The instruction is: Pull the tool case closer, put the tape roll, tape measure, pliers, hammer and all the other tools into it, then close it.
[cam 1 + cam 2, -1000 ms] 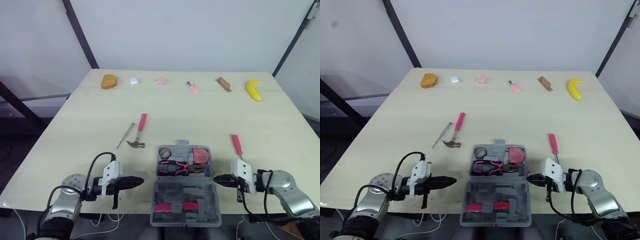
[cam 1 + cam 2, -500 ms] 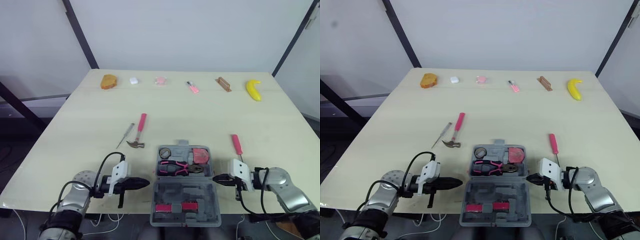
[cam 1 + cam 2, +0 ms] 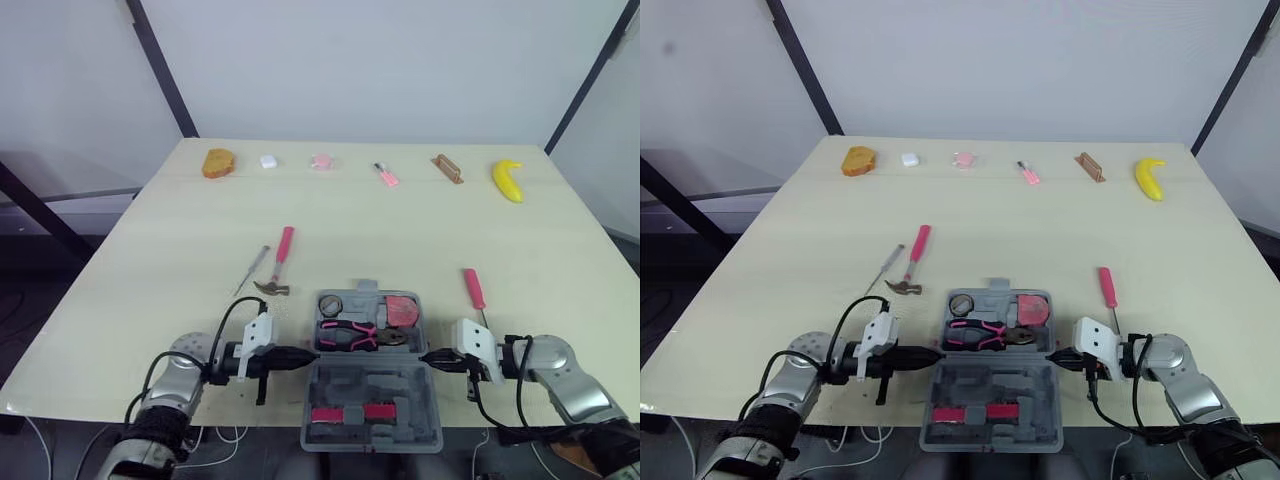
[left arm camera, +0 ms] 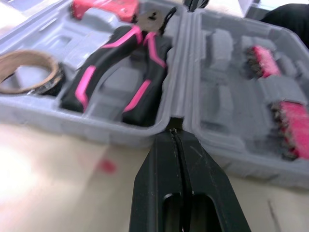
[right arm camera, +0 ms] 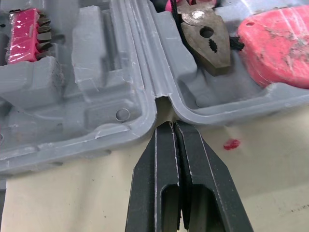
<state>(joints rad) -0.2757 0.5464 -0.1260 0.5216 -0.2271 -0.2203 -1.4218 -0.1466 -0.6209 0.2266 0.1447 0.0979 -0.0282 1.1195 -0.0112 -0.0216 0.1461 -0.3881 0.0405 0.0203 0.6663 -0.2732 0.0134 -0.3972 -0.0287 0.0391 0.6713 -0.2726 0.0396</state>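
- Pale table (image 3: pixel 400 230) against white walls; a row of small odds and ends lies along its far edge, well apart from my work.
- Tool case (image 3: pixel 372 385) lies open at the near edge, between my two arms. I judge the pulling-in step is about finished.
- My left gripper (image 4: pixel 174 133) and right gripper (image 5: pixel 170 124) both have their fingers pressed together, holding nothing, with the tips at the hinge notch on either side of the case.
- Next, I think, is pushing the case away from the near edge, fully back onto the table, with both grippers kept shut.
- Hammer (image 3: pixel 279 262) lies on the table beyond the case's left corner, with a thin screwdriver (image 3: pixel 252 270) just beside it.
- Pink screwdriver (image 3: pixel 474 291) lies to the case's right.
- Pliers (image 3: pixel 350 336) already rest in the far half.
- Tape measure (image 3: pixel 403 311), red, is seated at that half's far right.
- Tape roll (image 3: pixel 330 304) is at its far left.
- Pink bit holders (image 3: pixel 348 413) sit in the near half.
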